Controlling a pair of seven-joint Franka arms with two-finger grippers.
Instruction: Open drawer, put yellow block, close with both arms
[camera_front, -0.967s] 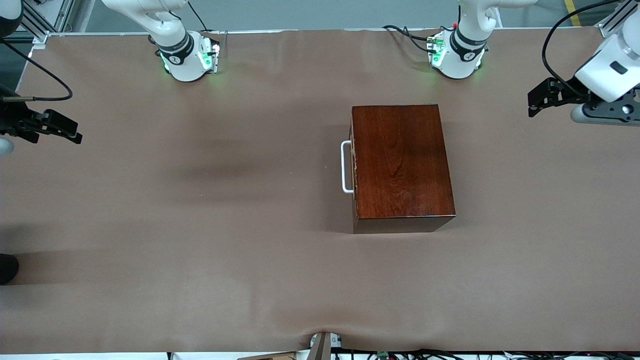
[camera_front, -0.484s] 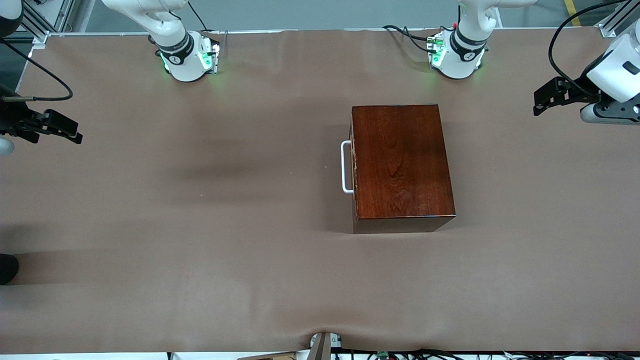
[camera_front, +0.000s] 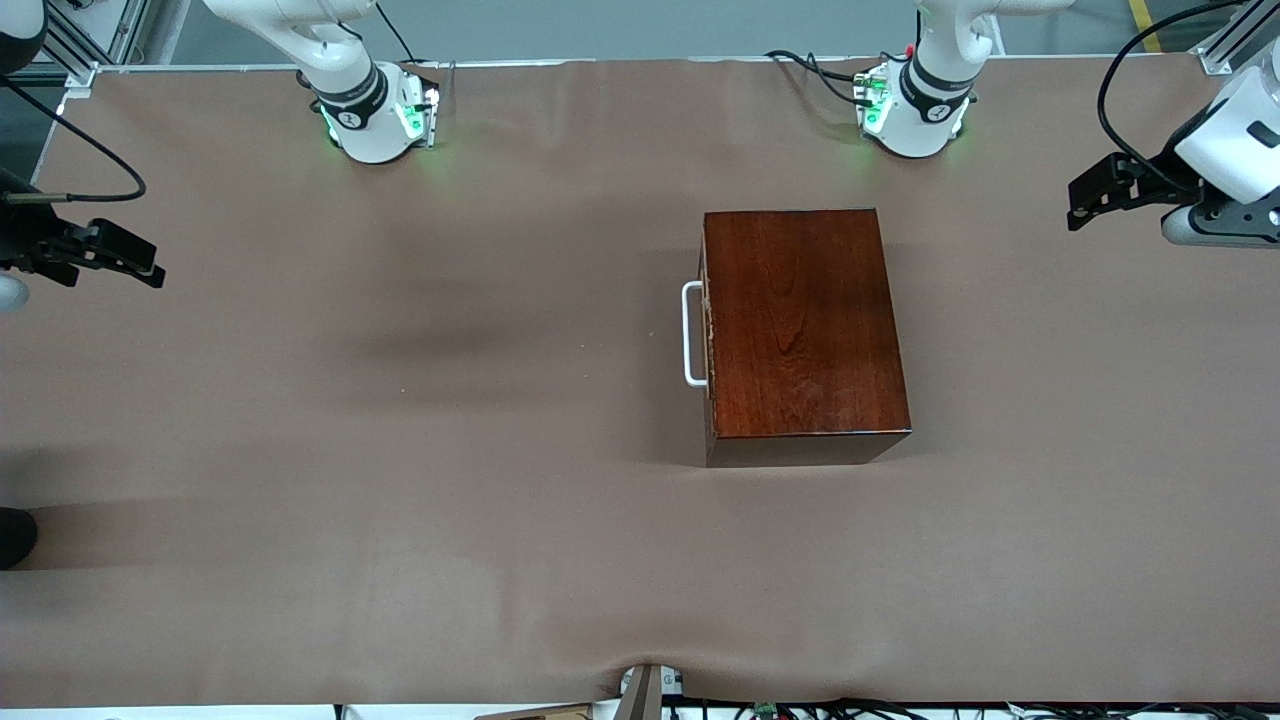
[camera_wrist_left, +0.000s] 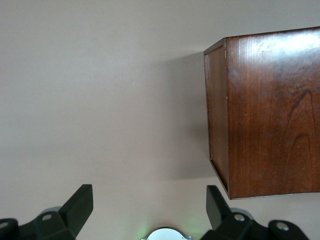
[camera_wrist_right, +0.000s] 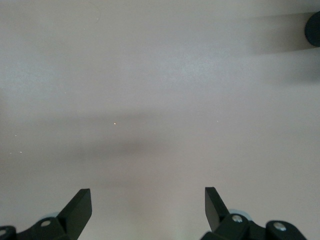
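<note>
Drawer (camera_front: 706, 335) fully shut inside the mahogany box (camera_front: 805, 325), only its dark front edge and the white U-shaped handle (camera_front: 690, 334) showing, handle facing the right arm's end of the table. Box sits on the brown table cover (camera_front: 400, 450), roughly mid-depth, closer to the left arm's base (camera_front: 912, 112) than to the right arm's base (camera_front: 375, 115). Yellow block not visible in any view, so its place cannot be told. Left gripper (camera_front: 1092, 195) hangs high over the table cover at the left arm's end, well apart from the box; in the left wrist view its fingers (camera_wrist_left: 80, 206) stand wide apart with nothing between them, and the box corner (camera_wrist_left: 270, 115) shows past them. Right gripper (camera_front: 125, 260) hangs high over the table cover at the right arm's end, well apart from the handle; right wrist view shows its fingers (camera_wrist_right: 80, 207) spread wide, empty, bare table cover below. Neither gripper touches anything. Both bases lit green.
</note>
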